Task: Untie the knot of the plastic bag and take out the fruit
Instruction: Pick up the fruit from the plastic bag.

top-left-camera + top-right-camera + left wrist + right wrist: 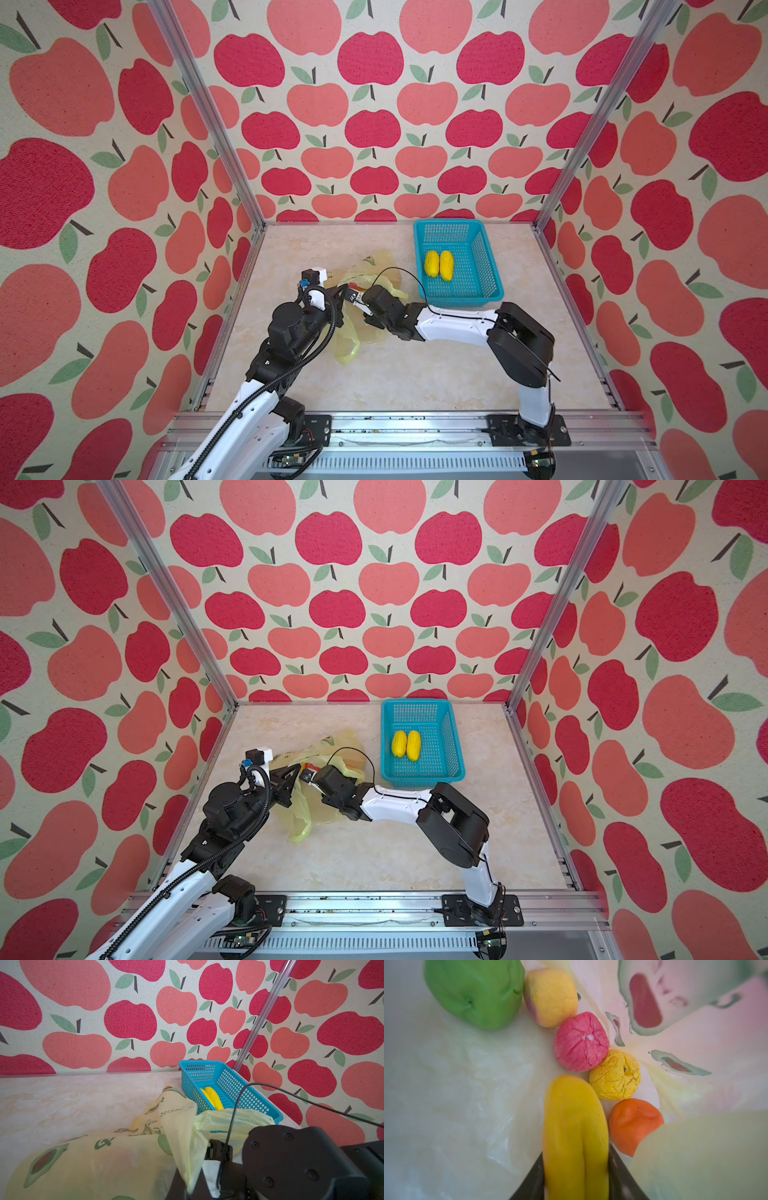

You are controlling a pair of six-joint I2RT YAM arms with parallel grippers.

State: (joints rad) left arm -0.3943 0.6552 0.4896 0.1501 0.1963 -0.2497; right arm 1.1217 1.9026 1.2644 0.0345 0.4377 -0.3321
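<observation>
Your left hand (338,292) is pinched together on the near edge of the plastic bag (376,266), held high over the worktop (415,374), seemingly to hold the mouth open. Your right hand (576,1167), forearm level and reaching sideways into that mouth, is clamped on a long yellow fruit (571,1118). The other fruit (581,1042) lies deeper. Beyond, the teal basket (490,286) holds two yellow fruit (432,262).

Both arms are built of smooth white shells between bulky black joint housings. The left arm (253,436) carries a ribbed black hose (330,332) along its length and a small blue plug (304,284) near its wrist. The right arm (453,324) has a thin black cable (401,270), a round black wrist housing (291,1159) with sunken screws (288,1136), and a black base plate (559,432).
</observation>
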